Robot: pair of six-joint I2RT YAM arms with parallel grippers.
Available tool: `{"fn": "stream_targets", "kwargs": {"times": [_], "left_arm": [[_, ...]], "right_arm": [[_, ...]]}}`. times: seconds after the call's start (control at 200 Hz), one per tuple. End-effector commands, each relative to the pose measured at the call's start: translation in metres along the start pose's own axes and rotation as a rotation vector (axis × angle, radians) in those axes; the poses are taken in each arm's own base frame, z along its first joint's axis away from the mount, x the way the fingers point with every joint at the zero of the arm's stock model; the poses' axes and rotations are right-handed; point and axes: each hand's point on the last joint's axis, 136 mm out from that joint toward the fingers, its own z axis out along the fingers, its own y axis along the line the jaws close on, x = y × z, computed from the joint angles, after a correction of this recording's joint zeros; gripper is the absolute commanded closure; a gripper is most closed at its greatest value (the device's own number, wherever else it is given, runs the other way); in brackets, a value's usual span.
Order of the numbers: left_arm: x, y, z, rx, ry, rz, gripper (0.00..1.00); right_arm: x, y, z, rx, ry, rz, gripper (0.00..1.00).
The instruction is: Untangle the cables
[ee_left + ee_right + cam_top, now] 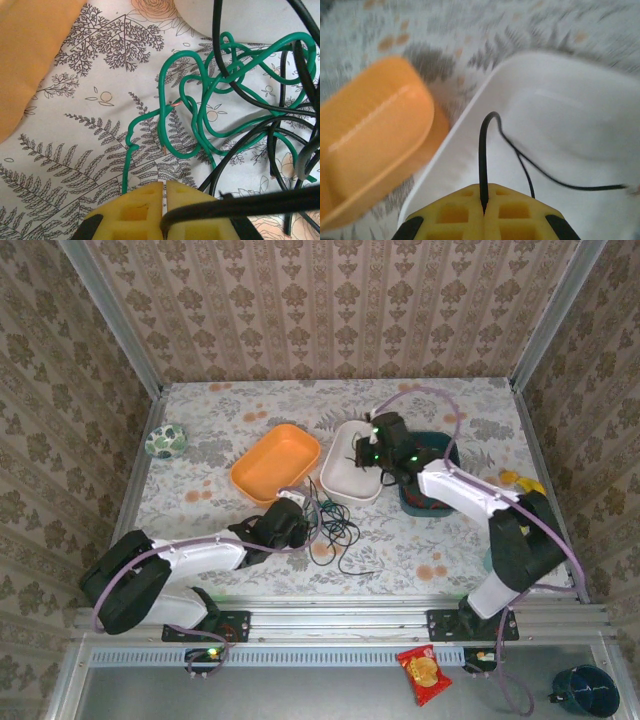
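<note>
**Black strands pinched on both sides**

My left gripper (pixel 165 202) is closed on a black cable (pixel 250 204) that runs off to its right. The green cable (pixel 200 127) loops in a tangle just ahead of it. My right gripper (pixel 484 206) clamps a thin black cable (pixel 482 150), seemingly above the white tray (pixel 470 127) in the blur, orange tray (pixel 370 130) to its left

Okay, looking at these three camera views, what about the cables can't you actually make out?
- Right wrist view: motion blur smears the background behind the black cable held by the right gripper; its far end leaves the right edge.
- Left wrist view: the black strands are cut off by the top and right edges.
- Top view: the tangle is too small to trace crossings; the right arm covers the teal bin.
</note>
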Motion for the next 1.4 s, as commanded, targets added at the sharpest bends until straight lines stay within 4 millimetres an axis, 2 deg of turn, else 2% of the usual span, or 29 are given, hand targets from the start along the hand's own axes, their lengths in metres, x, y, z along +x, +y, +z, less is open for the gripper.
{"fn": "stream_targets", "kwargs": {"times": [0.0,0.06,0.14,0.195,0.25,0.295,0.425,0.51,0.625,0.865,1.035,1.205,1.395], "left_arm": [[0.005,0.007,-0.002,-0.030,0.010,-0.014,1.00],[0.005,0.007,-0.002,-0.029,0.011,-0.012,1.00],[0.005,0.006,-0.001,-0.028,0.010,-0.012,1.00],[0.005,0.006,-0.001,-0.027,0.013,-0.012,1.00],[0.006,0.006,0.000,-0.026,0.017,-0.009,1.00],[0.005,0.005,0.000,-0.025,0.018,-0.008,1.00],[0.005,0.006,0.000,-0.028,0.015,-0.006,1.00],[0.005,0.006,0.001,-0.029,0.018,-0.001,1.00],[0.004,0.005,0.001,-0.027,0.017,0.000,1.00],[0.002,0.003,0.002,-0.021,0.015,0.004,1.00],[0.003,0.003,0.001,-0.021,0.017,-0.001,1.00],[0.004,0.004,0.000,-0.026,0.013,-0.011,1.00],[0.003,0.004,0.000,-0.026,0.015,-0.010,1.00]], "right_arm": [[0.036,0.012,0.012,0.021,0.117,-0.089,1.00],[0.048,0.010,0.015,0.040,0.161,-0.089,0.98],[0.054,0.012,0.014,0.028,0.191,-0.078,0.90],[0.051,0.015,0.010,0.015,0.183,-0.076,0.81],[0.044,0.017,0.003,0.003,0.160,-0.076,0.66],[0.037,0.019,-0.004,-0.003,0.134,-0.080,0.58],[0.018,0.015,-0.024,0.021,0.060,-0.082,0.47],[0.009,0.005,-0.036,0.064,0.018,-0.069,0.46],[0.002,-0.020,-0.049,0.143,-0.011,-0.002,0.45],[0.009,-0.117,-0.054,0.423,0.068,0.230,0.46],[0.024,-0.166,-0.039,0.541,0.161,0.259,0.46],[0.033,-0.191,-0.026,0.582,0.202,0.272,0.48],[0.031,-0.192,-0.004,0.544,0.198,0.277,0.54]]}}
